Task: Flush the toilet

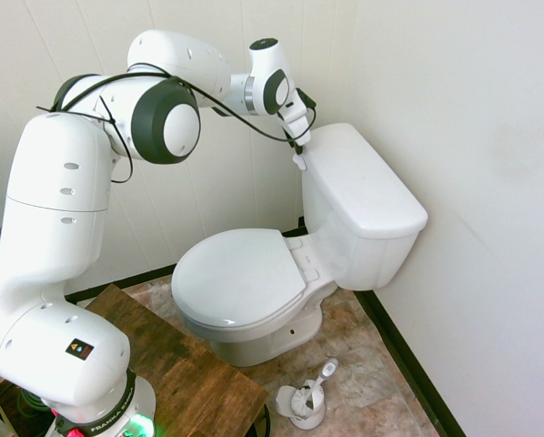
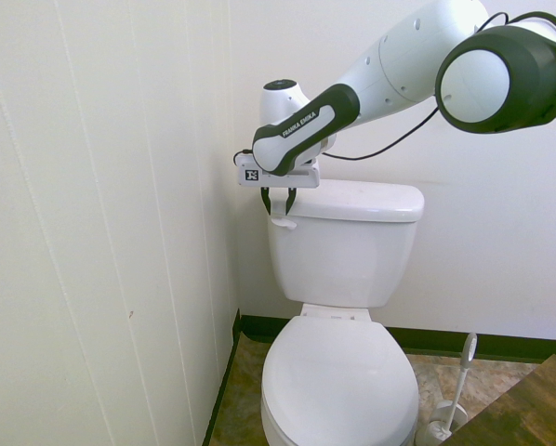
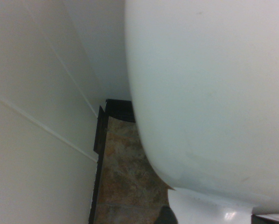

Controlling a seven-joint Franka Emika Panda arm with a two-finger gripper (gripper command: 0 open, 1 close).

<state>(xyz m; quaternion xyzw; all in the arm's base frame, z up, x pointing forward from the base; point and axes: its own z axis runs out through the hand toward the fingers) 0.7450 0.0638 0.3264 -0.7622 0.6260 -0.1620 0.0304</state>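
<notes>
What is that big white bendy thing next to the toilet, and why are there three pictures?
It is a robot arm. Its gripper, a hand with two fingers, is at the small flush lever on the corner of the toilet tank, fingers on either side of it. Two pictures come from cameras in the room, looking from different angles. The third comes from a camera on the robot's wrist, so close that you mostly see the white tank and some floor. A toilet brush stands on the floor. The lid is down.
</notes>
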